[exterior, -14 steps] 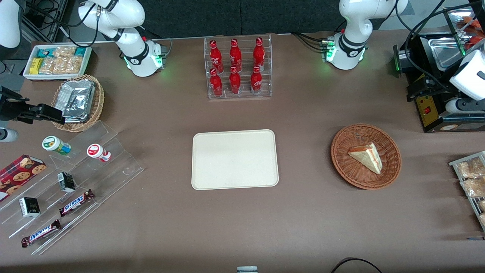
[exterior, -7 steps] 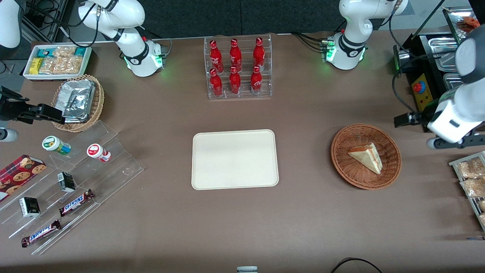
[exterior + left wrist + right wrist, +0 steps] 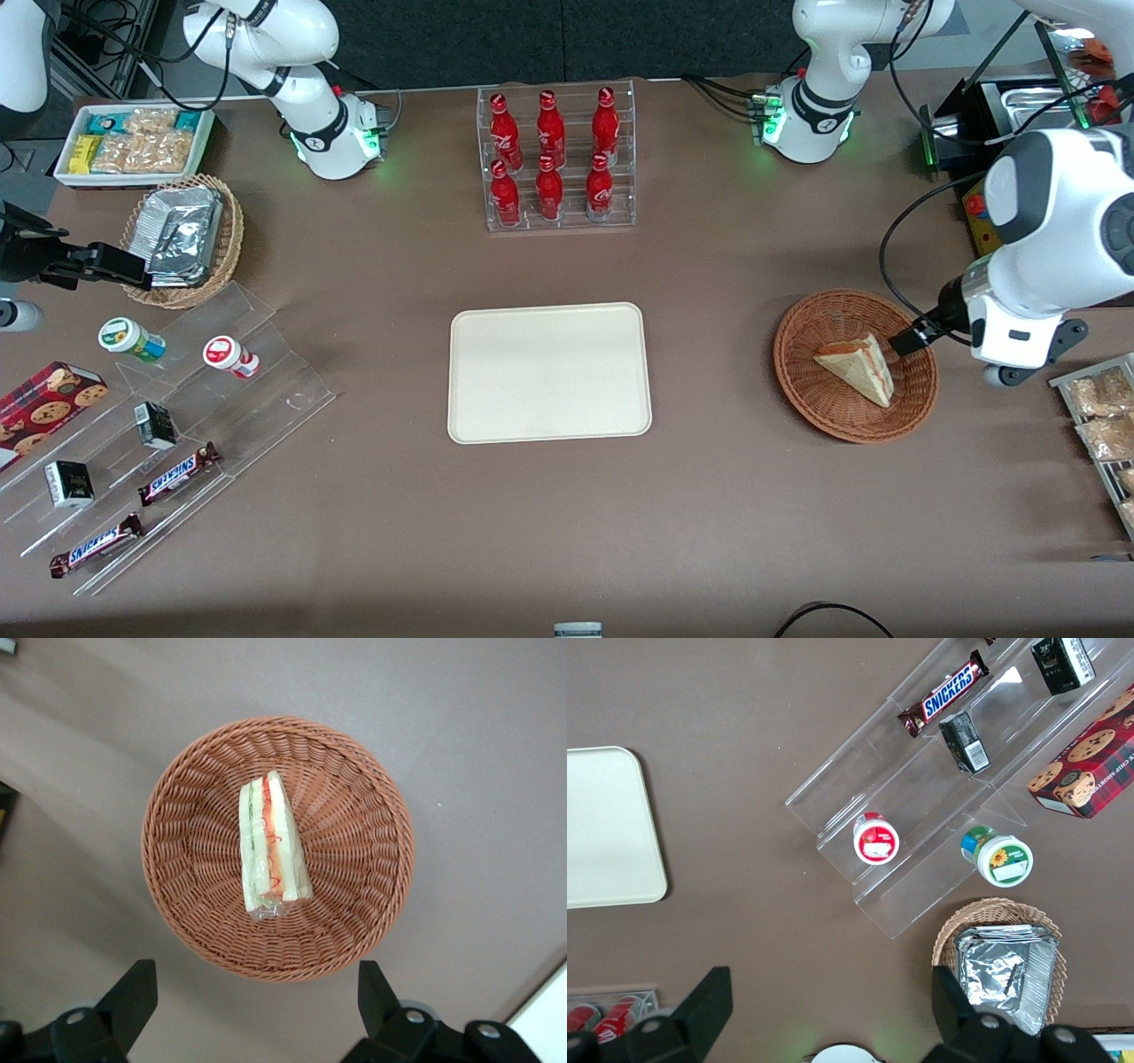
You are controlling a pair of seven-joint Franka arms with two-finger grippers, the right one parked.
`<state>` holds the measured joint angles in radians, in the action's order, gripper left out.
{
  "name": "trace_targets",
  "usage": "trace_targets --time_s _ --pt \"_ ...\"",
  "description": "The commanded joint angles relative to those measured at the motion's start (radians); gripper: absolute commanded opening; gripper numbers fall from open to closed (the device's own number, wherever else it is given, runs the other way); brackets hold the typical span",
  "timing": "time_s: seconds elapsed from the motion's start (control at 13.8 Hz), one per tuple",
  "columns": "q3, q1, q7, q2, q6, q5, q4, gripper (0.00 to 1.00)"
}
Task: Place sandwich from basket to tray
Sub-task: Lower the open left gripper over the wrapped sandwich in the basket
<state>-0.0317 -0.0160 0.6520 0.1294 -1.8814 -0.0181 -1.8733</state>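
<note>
The sandwich (image 3: 858, 366), a pale triangular wedge with red and green filling on its cut side, lies in the round reddish-brown wicker basket (image 3: 802, 390). The wrist view shows the sandwich (image 3: 271, 846) in the middle of the basket (image 3: 354, 904). My left gripper (image 3: 252, 992) is open and empty, hovering above the basket's edge on the working arm's side; one black fingertip (image 3: 905, 342) shows just beside the sandwich. The cream tray (image 3: 549, 372) lies flat at the table's middle, with nothing on it.
A clear rack of red bottles (image 3: 556, 159) stands farther from the front camera than the tray. A black machine (image 3: 1001, 213) and a rack of snack packets (image 3: 1099, 416) sit at the working arm's end. Clear shelves with snacks (image 3: 159, 425) and a foil-packet basket (image 3: 182, 239) lie toward the parked arm's end.
My left arm has swung in from the working arm's end of the table, and its gripper now hovers over the basket's edge. The sandwich, basket and tray have not moved.
</note>
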Motion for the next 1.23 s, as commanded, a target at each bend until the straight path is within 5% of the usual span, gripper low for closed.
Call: trace_targets --time_s 0.0,1.16 --pt "0.003 -0.005 0.087 -0.063 -0.08 -0.005 -0.115 1.0" --pt "0.006 -0.001 0.435 0.035 -0.528 -0.003 -0.323 1.0"
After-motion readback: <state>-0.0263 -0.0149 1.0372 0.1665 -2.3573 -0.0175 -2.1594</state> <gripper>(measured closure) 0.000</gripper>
